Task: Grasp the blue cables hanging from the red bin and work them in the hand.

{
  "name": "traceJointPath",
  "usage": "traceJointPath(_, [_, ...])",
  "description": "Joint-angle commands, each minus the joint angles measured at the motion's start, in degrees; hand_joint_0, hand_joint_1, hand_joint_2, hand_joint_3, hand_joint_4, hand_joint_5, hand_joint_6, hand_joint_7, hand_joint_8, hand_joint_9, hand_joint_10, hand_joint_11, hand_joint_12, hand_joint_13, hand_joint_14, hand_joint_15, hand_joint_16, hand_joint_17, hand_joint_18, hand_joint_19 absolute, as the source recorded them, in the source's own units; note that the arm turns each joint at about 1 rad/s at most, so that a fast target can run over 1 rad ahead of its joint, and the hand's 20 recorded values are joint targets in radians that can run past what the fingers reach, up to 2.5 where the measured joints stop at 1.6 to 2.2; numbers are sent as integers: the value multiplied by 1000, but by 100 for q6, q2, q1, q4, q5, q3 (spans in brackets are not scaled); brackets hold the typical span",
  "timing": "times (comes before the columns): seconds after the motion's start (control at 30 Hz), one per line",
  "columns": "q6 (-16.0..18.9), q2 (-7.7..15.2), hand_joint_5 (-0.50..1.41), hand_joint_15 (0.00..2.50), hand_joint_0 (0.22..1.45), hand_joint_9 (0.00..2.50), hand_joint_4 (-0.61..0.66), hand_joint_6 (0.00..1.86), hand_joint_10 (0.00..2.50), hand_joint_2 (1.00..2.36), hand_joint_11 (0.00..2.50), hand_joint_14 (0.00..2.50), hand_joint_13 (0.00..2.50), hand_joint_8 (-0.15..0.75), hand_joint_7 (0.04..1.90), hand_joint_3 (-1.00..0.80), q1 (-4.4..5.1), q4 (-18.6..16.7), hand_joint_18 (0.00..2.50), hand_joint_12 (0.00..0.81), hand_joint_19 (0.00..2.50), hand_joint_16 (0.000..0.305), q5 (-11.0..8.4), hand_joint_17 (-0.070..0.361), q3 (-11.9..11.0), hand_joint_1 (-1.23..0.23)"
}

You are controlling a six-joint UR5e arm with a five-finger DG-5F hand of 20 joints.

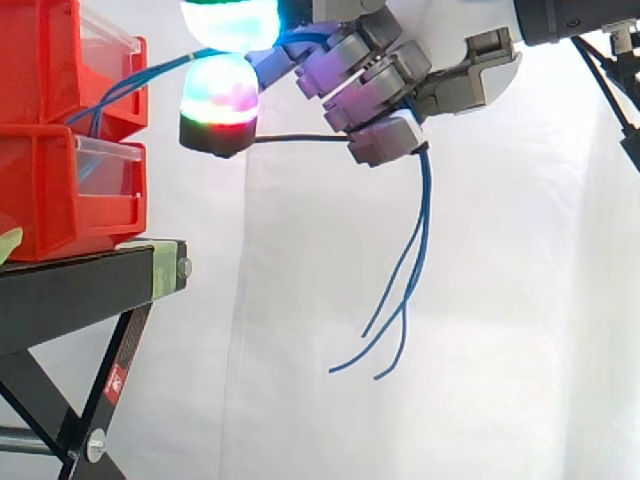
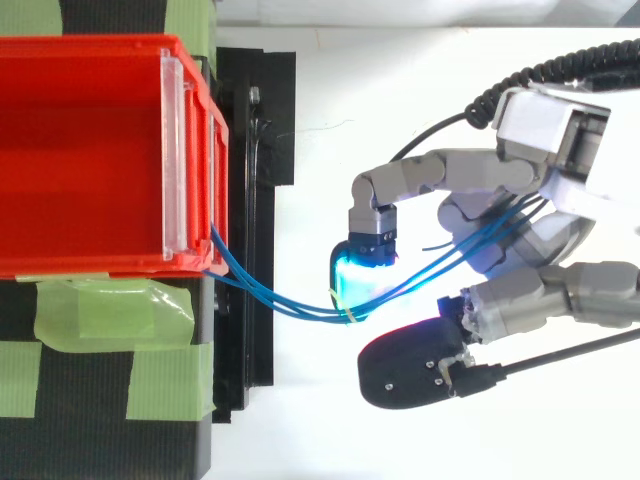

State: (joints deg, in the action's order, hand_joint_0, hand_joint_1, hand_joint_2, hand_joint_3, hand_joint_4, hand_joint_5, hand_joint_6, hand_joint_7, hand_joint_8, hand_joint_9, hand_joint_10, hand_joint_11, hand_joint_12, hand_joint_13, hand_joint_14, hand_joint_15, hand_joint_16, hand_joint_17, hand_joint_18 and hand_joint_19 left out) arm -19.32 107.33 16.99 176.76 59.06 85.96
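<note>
Several thin blue cables [image 2: 270,295] run from the front of the lower red bin out to my hand [image 2: 520,230]. In the side view the cables [image 1: 418,250] pass through my hand [image 1: 400,85] and their loose ends dangle below it. My fingers are curled round the cables, and a glowing fingertip [image 2: 352,280] pinches them near the bin. Another glowing fingertip [image 1: 222,105] sits just below the cables in the side view.
The lower red bin [image 1: 70,190] sits under the upper one on a black stand [image 1: 90,285] with green tape [image 2: 110,310]. A white curtain hangs behind. Open space lies below and to the right of the stand.
</note>
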Motion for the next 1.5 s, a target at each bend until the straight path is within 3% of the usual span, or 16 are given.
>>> traceJointPath(0.0, [-2,-2,326,1824,819,1053,302,372,2500,1013,2500,2500,1278,277,1290,-687,6,-1,1341,411,1126,41,0,93,0,-595])
traceJointPath(0.37, [-28,-2,336,1824,802,1053,311,347,2500,1011,2500,2500,1278,277,1288,-739,-3,-1,1341,411,1126,41,-26,93,0,-596])
traceJointPath(0.63, [-309,7,341,1824,794,1053,314,314,2500,1009,2500,2500,1278,277,1304,-781,-64,-37,1341,411,1126,41,-308,93,0,-592])
traceJointPath(0.7, [-485,7,341,1824,793,1053,317,311,2500,1009,2500,2500,1278,277,1306,-787,-73,-81,1341,411,1126,41,-492,93,0,-592])
traceJointPath(0.8, [-582,7,342,1824,790,1053,316,308,2500,1009,2500,2500,1278,277,1309,-792,-82,-177,1341,411,1126,41,-607,93,0,-590])
traceJointPath(1.03, [-731,7,346,1824,791,1053,316,298,2500,1009,2500,2500,1278,277,1309,-791,-143,-256,1341,411,1126,41,-615,93,0,-590])
traceJointPath(1.17, [-854,-2,348,1824,879,1053,302,290,2500,1017,2500,2500,1278,277,1316,-579,-178,-291,1341,411,1126,41,-615,93,0,-589])
traceJointPath(1.3, [-907,-2,353,1824,894,1053,309,287,2500,1021,2500,2500,1278,277,1310,-413,-178,-362,1341,411,1126,41,-589,93,0,-588])
traceJointPath(1.47, [-1004,-2,408,1824,934,1053,336,9,2500,1021,2500,2500,1278,277,1385,-209,-178,-388,1341,411,1126,41,-580,93,0,-581])
